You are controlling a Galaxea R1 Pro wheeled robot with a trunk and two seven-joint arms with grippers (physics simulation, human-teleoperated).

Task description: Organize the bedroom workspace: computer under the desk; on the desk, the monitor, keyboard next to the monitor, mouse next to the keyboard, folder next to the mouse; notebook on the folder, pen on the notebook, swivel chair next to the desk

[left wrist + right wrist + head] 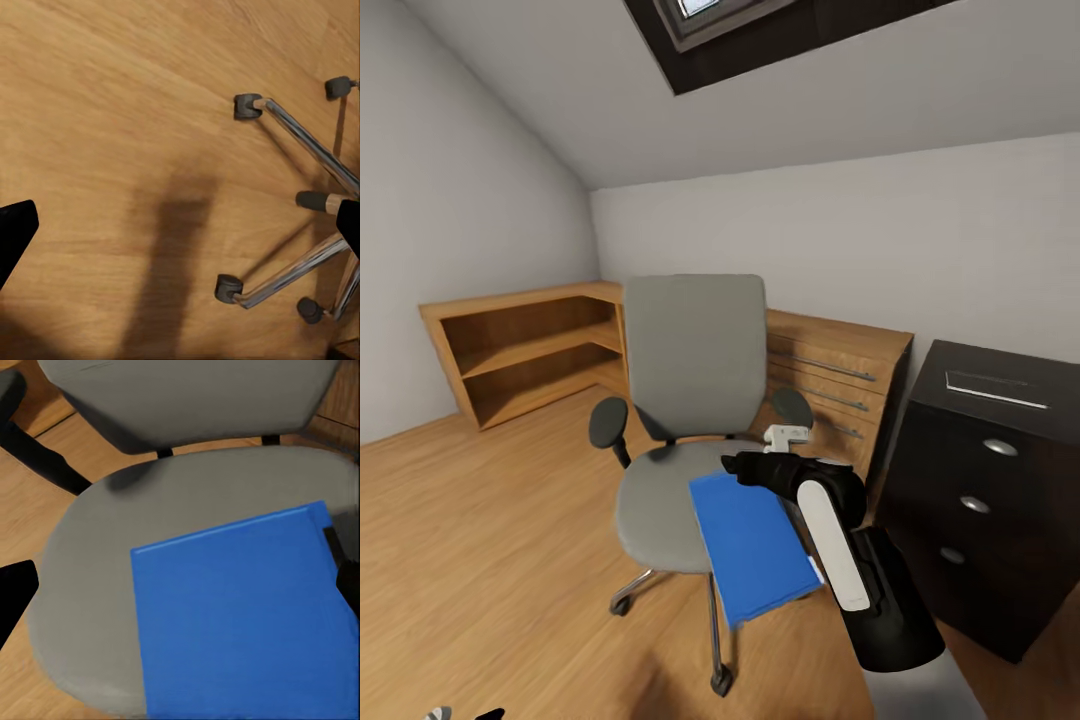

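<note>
The grey swivel chair stands in the middle of the wood floor with its back toward the far wall. A bright blue folder lies on the seat's right side and sticks out past the seat's front edge. My right gripper hovers open just above the folder's far end. In the right wrist view that gripper has its fingers spread wide over the folder and the grey seat. My left gripper is open above bare floor, beside the chair's chrome star base.
A light wood dresser stands right behind the chair. A low wood shelf runs along the left wall. A black drawer cabinet stands close on the right, with a thin flat rectangle on top. Open floor lies to the left.
</note>
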